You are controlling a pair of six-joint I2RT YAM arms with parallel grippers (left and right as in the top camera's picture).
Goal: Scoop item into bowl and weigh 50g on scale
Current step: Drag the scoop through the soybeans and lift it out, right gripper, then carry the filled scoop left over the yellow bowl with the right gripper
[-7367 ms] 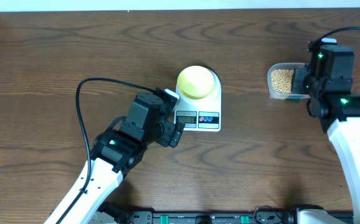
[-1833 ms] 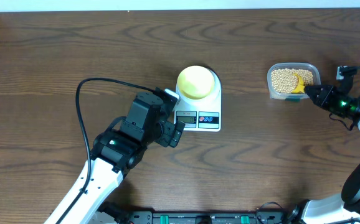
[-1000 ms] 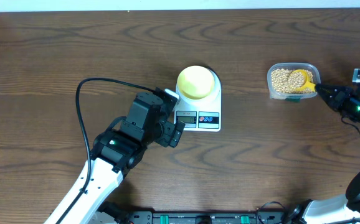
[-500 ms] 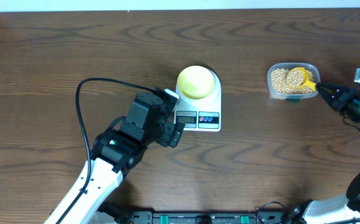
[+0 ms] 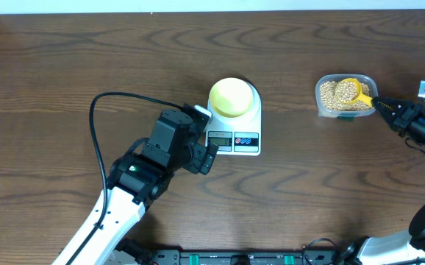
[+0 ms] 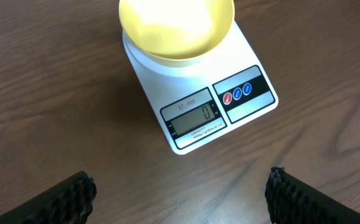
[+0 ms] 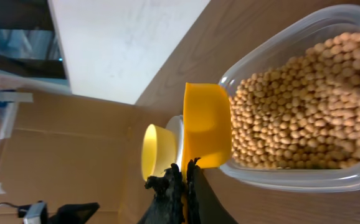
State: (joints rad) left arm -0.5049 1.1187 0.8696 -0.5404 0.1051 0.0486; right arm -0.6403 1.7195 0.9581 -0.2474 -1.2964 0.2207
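At centre of the dark wood-grain worktop sits a flat white digital kitchen scale, w/ a small round pale yellow-green bowl on its round platform. The bowl covers approx the whole platform. The scale's grey LCD display reads 0. A red and two blue buttons sit just beside it.

The left claw hovers above the worktop near the scale's display side. Its jaws are spread wide & hold nothing. Its black fingertips show at both lower corners of the left wrist view, w/ bare wood btwn them.

Well apart, toward the R side, a clear rounded-rectangular plastic tub rests on the worktop. It holds many small round tan beans, and every bean seen lies in that tub or in the scoop.

The right claw sits low near the R edge, pointing at the tub. Its jaws are narrow, clamped on the handle of a bright yellow plastic scoop. The scoop's cup is over the tub's R half, by the rim, held above the bean pile. From the right wrist cam the cup's rounded outside faces the lens, but from overhead it can be seen to carry beans. Bowl & scale show small in the distance beyond it.
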